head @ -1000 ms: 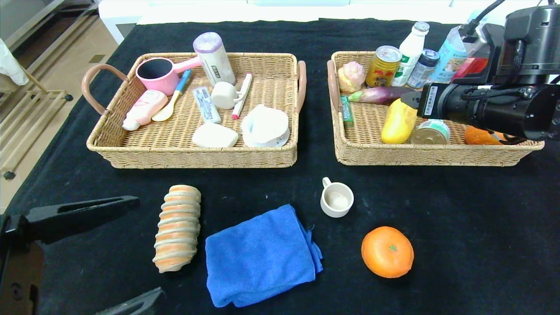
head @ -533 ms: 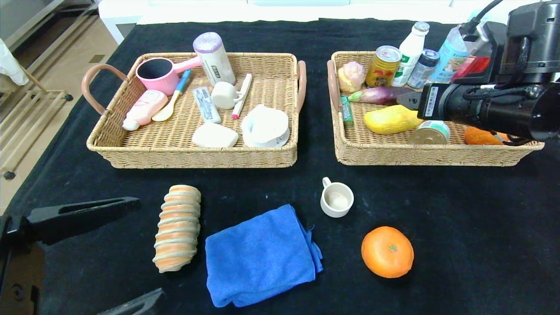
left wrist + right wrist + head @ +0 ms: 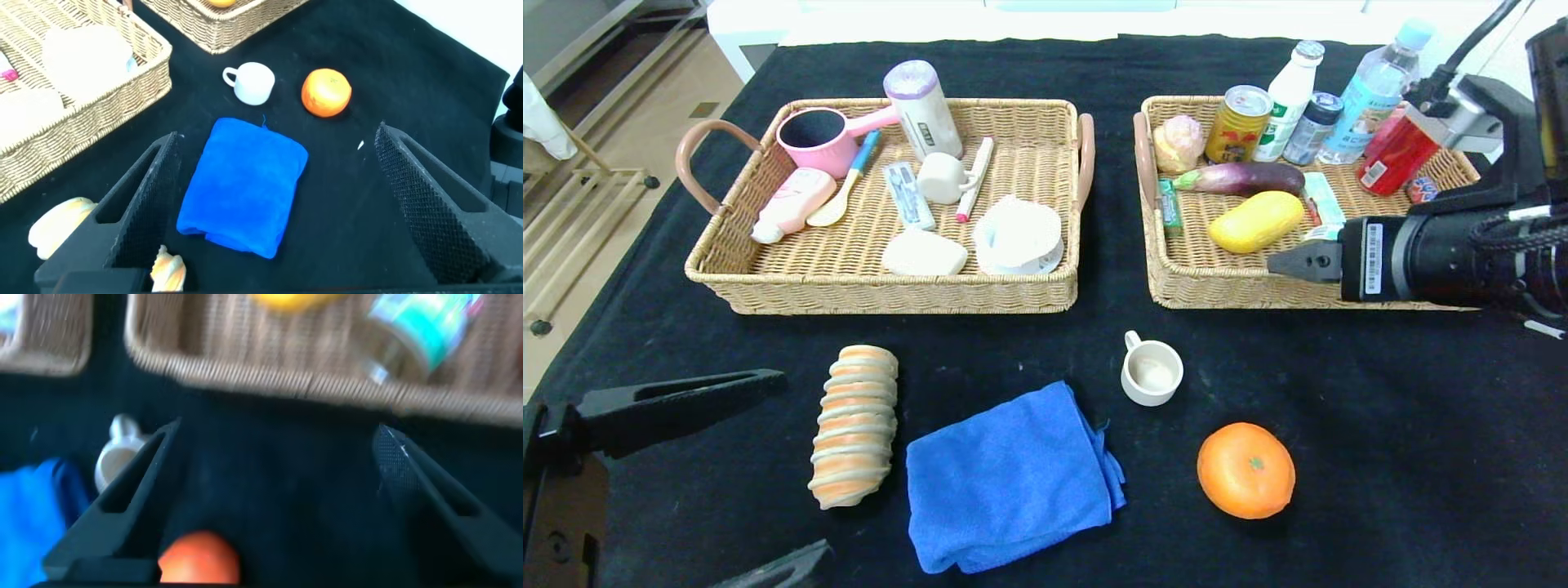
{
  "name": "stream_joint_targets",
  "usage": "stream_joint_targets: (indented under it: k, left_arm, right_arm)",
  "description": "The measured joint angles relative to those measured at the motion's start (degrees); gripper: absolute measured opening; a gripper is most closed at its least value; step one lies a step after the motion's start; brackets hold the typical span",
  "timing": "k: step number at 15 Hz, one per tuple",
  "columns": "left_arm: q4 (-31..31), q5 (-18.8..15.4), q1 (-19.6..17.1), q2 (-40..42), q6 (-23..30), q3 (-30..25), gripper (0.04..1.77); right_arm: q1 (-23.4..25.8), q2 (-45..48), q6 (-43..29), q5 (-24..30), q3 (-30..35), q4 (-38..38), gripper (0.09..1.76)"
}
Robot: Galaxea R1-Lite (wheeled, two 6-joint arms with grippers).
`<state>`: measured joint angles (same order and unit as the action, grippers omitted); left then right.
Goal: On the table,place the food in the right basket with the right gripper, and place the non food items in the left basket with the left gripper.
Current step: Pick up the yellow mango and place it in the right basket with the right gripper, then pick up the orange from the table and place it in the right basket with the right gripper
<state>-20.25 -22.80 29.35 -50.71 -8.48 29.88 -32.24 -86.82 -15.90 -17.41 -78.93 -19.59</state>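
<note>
black-clothed table [image 3: 1380,457] carrying two wicker baskets: left basket [image 3: 882,286] well apart from right basket [image 3: 1217,290], the latter containing yellow oblong fruit [image 3: 1255,221] beside an eggplant [image 3: 1241,176]. on the cloth near the front edge: blue cloth [image 3: 1009,478] between striped bread roll [image 3: 854,425] and orange [image 3: 1245,469], cream cup [image 3: 1152,372] just behind. right gripper [image 3: 270,498] over the near rim of the right basket, fingers spread wide, empty; left gripper [image 3: 274,204] low at the near left corner, fingers fully apart, empty, left of the bread roll.

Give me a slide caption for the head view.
Open right gripper by the right basket's front rim; orange, bread roll on the table.
</note>
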Motion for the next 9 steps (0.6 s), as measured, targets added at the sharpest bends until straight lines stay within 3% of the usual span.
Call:
stream_joint_targets:
  k: [4,9]
  left_arm:
    - [0.1,0.0,0.0,0.0,-0.4,0.0,1.72]
    - [0.1,0.1,0.0,-0.3,-0.4,-0.1,1.72]
  right_arm:
    - [-4.0,2.6,-5.7,0.0,4.6,-3.7,1.68]
    - [-8.4,2.9,-7.3,-0.1,10.1,-3.9,1.69]
